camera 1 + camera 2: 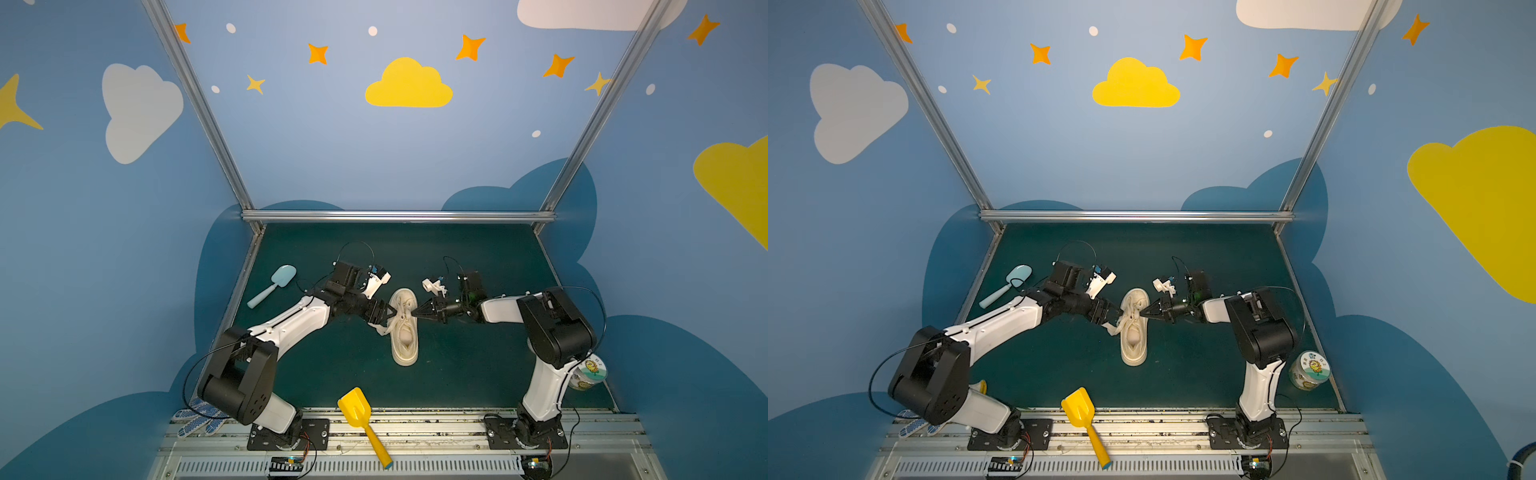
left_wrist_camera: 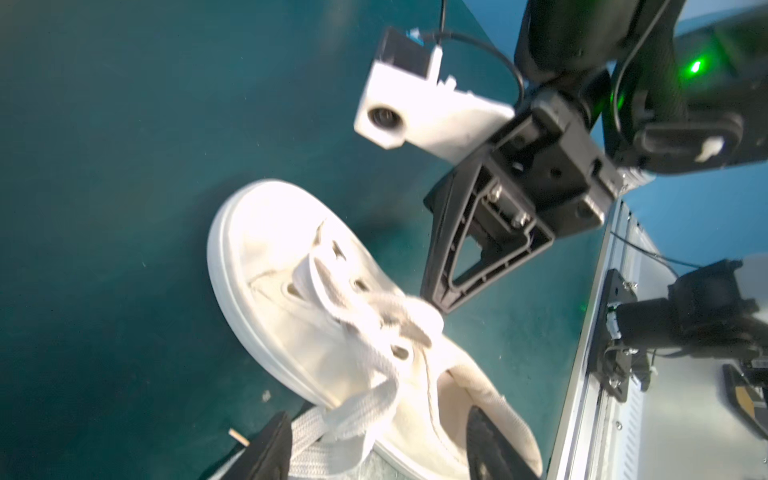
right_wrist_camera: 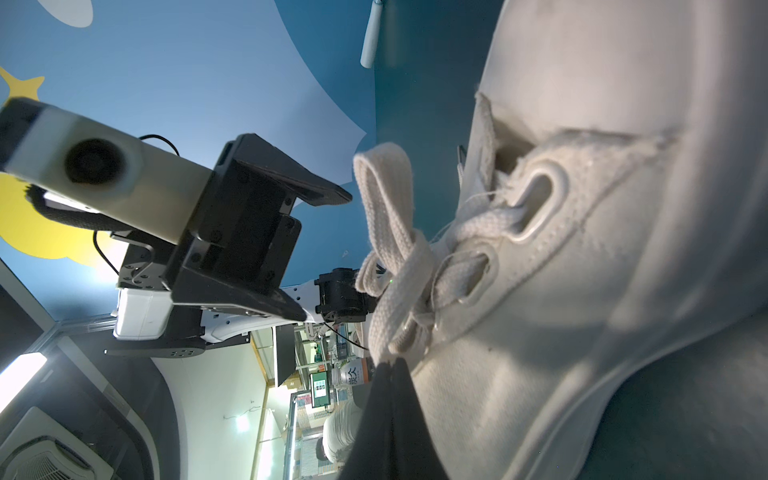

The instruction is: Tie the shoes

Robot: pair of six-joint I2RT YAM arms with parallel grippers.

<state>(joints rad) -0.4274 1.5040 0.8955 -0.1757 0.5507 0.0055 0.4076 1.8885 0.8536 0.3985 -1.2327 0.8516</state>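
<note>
Top view, front: yellow shovel (image 1: 355, 409), idle.
Sneaker (image 1: 405, 349): centre of mat (image 1: 478, 257), toe pointing away.
Right gripper (image 1: 417, 317): closed, pinching laces (image 3: 384, 199), likely for tension.
Left gripper (image 1: 391, 312): jaws apart beside laces, probably lining up a grasp.

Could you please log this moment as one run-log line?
left gripper: open beside shoe | right gripper: shut on laces | shoe: upright on mat

Dark green mat (image 1: 457, 257) = work surface. Cream sneaker (image 1: 405, 353) sits on its sole btwn L claw (image 1: 390, 315) & R claw (image 1: 416, 316). Laces (image 1: 381, 330): one end trails onto mat just beside L claw. Pale-blue toy scoop (image 1: 272, 286) well outboard of L claw. Yellow toy shovel (image 1: 355, 407) at front edge, well back from both claws. Labelled jar (image 1: 590, 374) far behind R claw.
</note>
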